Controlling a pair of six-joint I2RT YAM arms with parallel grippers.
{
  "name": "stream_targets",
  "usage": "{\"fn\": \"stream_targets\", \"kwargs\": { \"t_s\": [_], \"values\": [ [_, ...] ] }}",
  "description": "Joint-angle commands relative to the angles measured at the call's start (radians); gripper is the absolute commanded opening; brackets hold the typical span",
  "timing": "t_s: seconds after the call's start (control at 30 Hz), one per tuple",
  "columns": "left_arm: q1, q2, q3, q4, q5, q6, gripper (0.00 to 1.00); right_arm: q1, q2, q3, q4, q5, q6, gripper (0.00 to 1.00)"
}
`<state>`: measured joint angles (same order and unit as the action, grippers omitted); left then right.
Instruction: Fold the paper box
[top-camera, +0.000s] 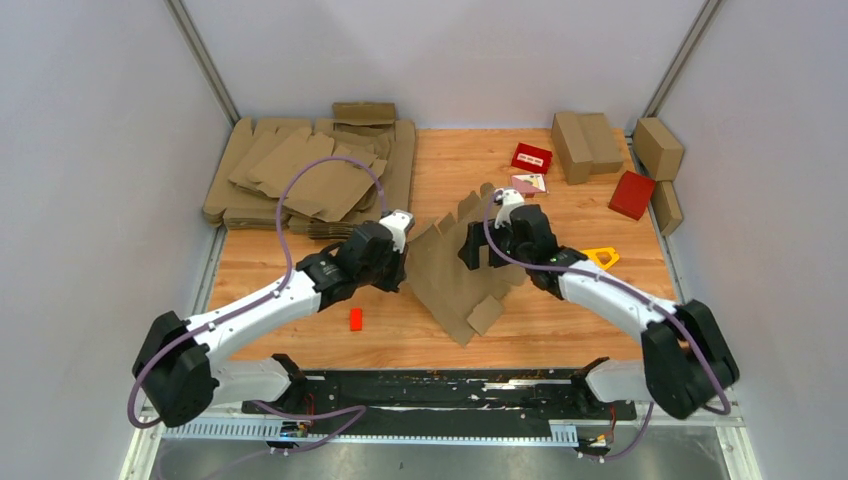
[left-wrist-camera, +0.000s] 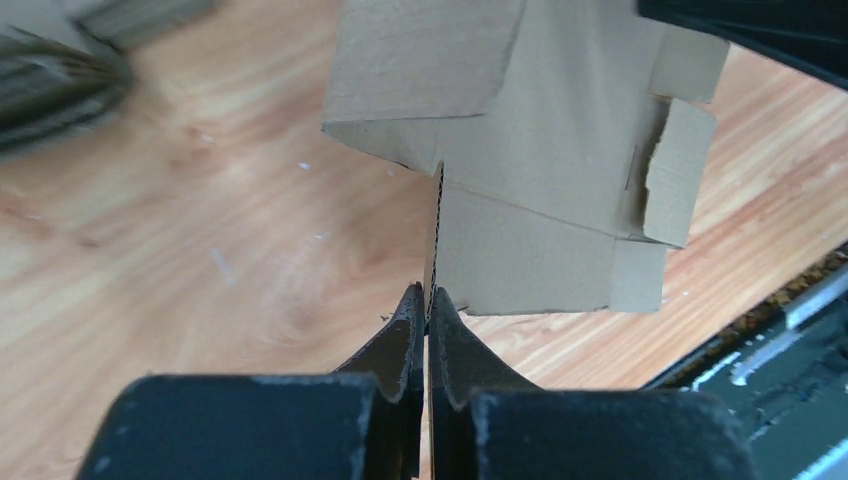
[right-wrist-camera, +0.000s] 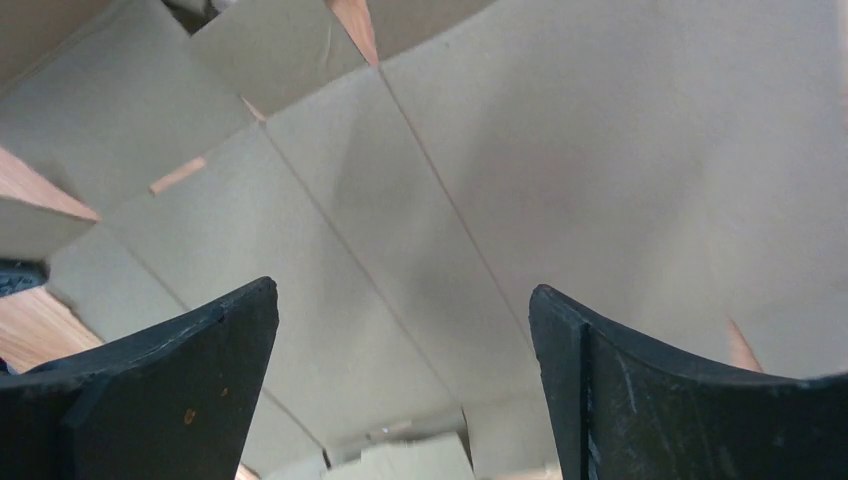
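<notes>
Top view: paper box (top-camera: 450, 275), a flat brown cut-out with flaps and crease lines, at the middle of the tabletop (top-camera: 450, 170), between left and right jaws, partly lifted off the wood, near corner resting down.

Left wrist view: left jaws clenched on the border of one panel of the sheet, seen edge-on and running straight up the picture. Grip shallow, at the very margin of the cardboard.

Right wrist view: right jaws spread wide, poised over the broad middle panels, grasping nothing. Contact with the cardboard impossible to tell.

Step in hand, as judged from this: moving the whole sheet by its pinched edge, still unfolded.

To do it well:
- Hold the left grip firm and move the sheet smoothly rather than jerking sideways, so as not to pull its edge out of the jaws.
- Keep the right jaws from snagging the middle panels as the sheet moves.
- Lay the sheet down gently, without over-bending the thin board or tearing a tab.

Likely risk: slip out of so shallow a pinch.

Not part of the fold:
- stack of flat cut-outs (top-camera: 310, 175) at rear left
- folded cartons (top-camera: 585, 145) and red boxes (top-camera: 632, 194) at rear right
- yellow triangular frame (top-camera: 600, 257) right of the sheet
- small red piece (top-camera: 355, 319) at near left
</notes>
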<state>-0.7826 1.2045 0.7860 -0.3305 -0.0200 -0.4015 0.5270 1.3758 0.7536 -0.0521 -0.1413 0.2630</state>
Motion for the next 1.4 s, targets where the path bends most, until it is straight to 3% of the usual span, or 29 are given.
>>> {"fn": "stream_targets", "kwargs": {
  "t_s": [0.0, 0.17, 0.33, 0.47, 0.6, 0.67, 0.97, 1.1, 1.37],
  "values": [
    [0.005, -0.046, 0.079, -0.132, -0.147, 0.144, 0.00, -0.001, -0.187, -0.076, 0.147, 0.098, -0.026, 0.97],
    [-0.002, -0.059, 0.125, -0.088, -0.204, 0.202, 0.00, -0.002, -0.362, -0.182, 0.253, 0.229, -0.040, 1.00],
    [-0.010, -0.079, 0.113, -0.047, -0.263, 0.280, 0.00, -0.009, -0.359, -0.251, 0.377, 0.278, -0.053, 1.00],
    [-0.035, -0.104, 0.101, -0.038, -0.264, 0.285, 0.00, -0.074, -0.314, -0.192, 0.318, 0.137, -0.043, 1.00],
    [-0.046, -0.113, 0.138, -0.088, -0.255, 0.276, 0.00, -0.272, -0.181, -0.094, 0.277, -0.308, 0.048, 1.00],
    [-0.047, -0.109, 0.162, -0.117, -0.253, 0.284, 0.00, -0.344, -0.122, -0.057, 0.306, -0.441, 0.089, 1.00],
    [-0.077, -0.074, 0.248, -0.200, -0.307, 0.381, 0.00, -0.396, 0.034, 0.043, 0.387, -0.437, -0.087, 1.00],
    [-0.078, -0.063, 0.285, -0.231, -0.262, 0.429, 0.00, -0.406, 0.051, -0.037, 0.573, -0.402, -0.094, 1.00],
    [-0.081, -0.075, 0.295, -0.272, -0.245, 0.493, 0.00, -0.436, 0.210, -0.047, 0.922, -0.615, -0.029, 1.00]
  ]
}}
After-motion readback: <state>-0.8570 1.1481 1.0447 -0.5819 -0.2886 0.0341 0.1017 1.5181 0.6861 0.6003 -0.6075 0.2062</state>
